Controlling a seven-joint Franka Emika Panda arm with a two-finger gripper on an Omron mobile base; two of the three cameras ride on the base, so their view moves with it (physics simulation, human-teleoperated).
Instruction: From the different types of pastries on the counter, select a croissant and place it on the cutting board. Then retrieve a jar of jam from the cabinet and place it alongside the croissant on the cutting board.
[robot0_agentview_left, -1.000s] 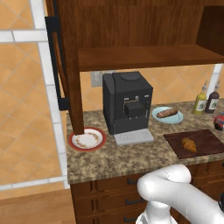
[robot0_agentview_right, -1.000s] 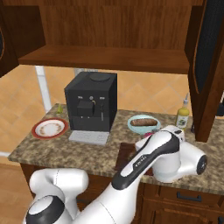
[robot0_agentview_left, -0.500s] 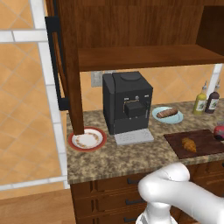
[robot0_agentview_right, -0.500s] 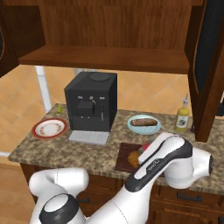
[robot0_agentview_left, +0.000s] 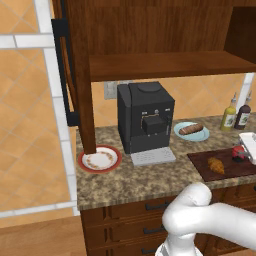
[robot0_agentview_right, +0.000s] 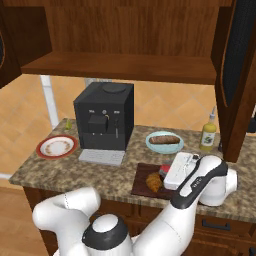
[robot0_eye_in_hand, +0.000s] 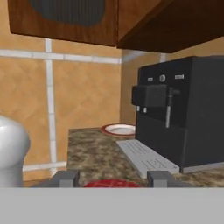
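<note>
The croissant (robot0_agentview_left: 216, 165) (robot0_agentview_right: 154, 181) lies on the dark cutting board (robot0_agentview_left: 204, 161) (robot0_agentview_right: 140, 181) at the right of the granite counter (robot0_agentview_left: 130, 181). My gripper (robot0_agentview_left: 244, 150) (robot0_agentview_right: 168, 172) (robot0_eye_in_hand: 113, 179) is shut on the jar of jam (robot0_agentview_left: 239, 153) (robot0_agentview_right: 164, 171), low over the board's right part, just right of the croissant. In the hand view the jar's red lid (robot0_eye_in_hand: 111, 183) shows between the fingertips. Whether the jar touches the board I cannot tell. The other pastry, a long brown log (robot0_agentview_left: 191, 130) (robot0_agentview_right: 164, 140), lies on a pale blue plate.
A black coffee machine (robot0_agentview_left: 145, 117) (robot0_agentview_right: 105, 117) stands mid-counter with a grey tray in front. A red-rimmed plate (robot0_agentview_left: 99, 159) (robot0_agentview_right: 56, 146) sits at the left. Sauce bottles (robot0_agentview_left: 235, 114) (robot0_agentview_right: 208, 135) stand at the back right. The cabinet (robot0_agentview_left: 150, 35) hangs above with doors (robot0_agentview_left: 75, 75) swung open.
The gripper has carried the jar down and to the left, closer to the croissant on the board. Nothing else has moved.
</note>
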